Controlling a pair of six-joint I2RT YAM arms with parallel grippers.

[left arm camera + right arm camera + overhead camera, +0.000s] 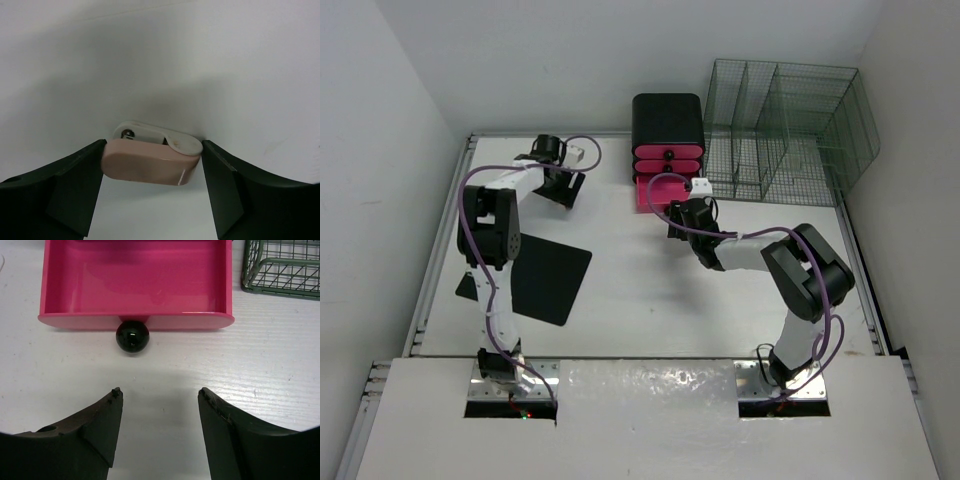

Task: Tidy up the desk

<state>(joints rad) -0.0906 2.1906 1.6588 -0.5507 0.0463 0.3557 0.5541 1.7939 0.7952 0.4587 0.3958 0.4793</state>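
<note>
The black clipboard (555,280) lies flat toward the near left edge of the white table (650,300). Mid-table, the right end effector (159,395) stands wide and empty, facing the glossy round knob (132,336) of the open pink drawer (135,320). That knob is likely slippery, so pinch it squarely. By the far left corner, the left end effector (154,142) brackets a small pink-and-white plastic case (145,167), fingers against both ends; whether it clamps I cannot tell. The case looks light, hard and smooth, best held end to end.

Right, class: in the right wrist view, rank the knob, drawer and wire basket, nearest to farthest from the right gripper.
1. Black knob, straight ahead of the right gripper.
2. Pink drawer, just behind it.
3. Green wire basket, far right.
</note>
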